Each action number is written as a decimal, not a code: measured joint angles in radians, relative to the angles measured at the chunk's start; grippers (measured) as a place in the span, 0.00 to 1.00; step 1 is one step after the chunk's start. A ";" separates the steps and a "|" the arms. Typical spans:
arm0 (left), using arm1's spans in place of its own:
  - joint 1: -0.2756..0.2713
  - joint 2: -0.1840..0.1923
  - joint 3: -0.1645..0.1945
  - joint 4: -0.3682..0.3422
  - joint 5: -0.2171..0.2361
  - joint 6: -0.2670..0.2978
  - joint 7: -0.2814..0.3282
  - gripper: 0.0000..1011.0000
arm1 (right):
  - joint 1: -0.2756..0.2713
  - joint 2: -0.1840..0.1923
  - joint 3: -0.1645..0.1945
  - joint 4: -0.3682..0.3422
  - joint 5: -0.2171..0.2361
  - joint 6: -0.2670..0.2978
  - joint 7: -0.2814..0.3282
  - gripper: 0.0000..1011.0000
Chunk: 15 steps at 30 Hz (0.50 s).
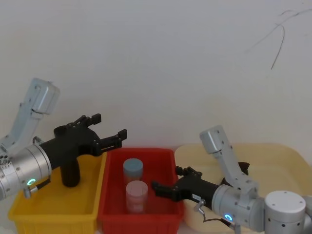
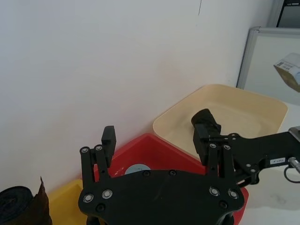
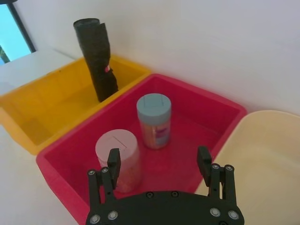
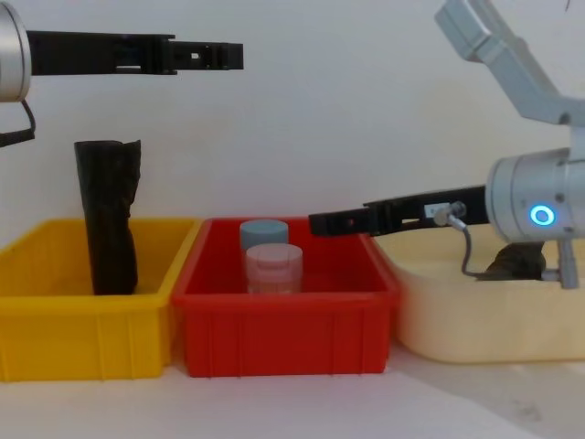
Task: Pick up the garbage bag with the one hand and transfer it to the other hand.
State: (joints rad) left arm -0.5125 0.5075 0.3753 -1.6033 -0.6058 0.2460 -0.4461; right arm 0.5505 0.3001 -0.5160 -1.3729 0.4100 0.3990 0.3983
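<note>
Left gripper (image 1: 111,126) spread wide, empty, raised above the upright garbage bag (image 1: 70,176) in the yellow bin (image 1: 53,207), right gripper (image 1: 168,179) also apart, empty, over the red bin (image 1: 141,220)

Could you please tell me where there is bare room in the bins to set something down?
Yellow bin: bare floor in front of the garbage bag. Red bin: bare strip right of the blue-lidded jar and pink-lidded jar, beneath the open right gripper; crowded around those jars. Cream tray: largely bare.
</note>
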 joint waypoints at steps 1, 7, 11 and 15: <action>0.000 0.000 0.000 0.000 0.000 0.000 0.000 0.99 | 0.003 -0.002 -0.002 0.003 0.000 0.001 0.002 0.99; 0.000 0.000 0.000 0.000 0.000 0.000 0.000 0.99 | 0.027 -0.021 -0.021 0.031 0.003 0.009 0.013 0.99; 0.000 0.000 0.000 0.000 0.000 0.000 0.000 0.99 | 0.033 -0.024 -0.028 0.035 0.009 0.016 0.021 0.99; 0.000 0.000 0.000 0.000 0.000 0.000 0.000 0.99 | 0.039 -0.025 -0.036 0.036 0.020 0.032 0.034 0.99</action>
State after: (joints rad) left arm -0.5126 0.5075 0.3752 -1.6033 -0.6058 0.2460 -0.4461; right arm 0.5897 0.2746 -0.5521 -1.3373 0.4296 0.4306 0.4327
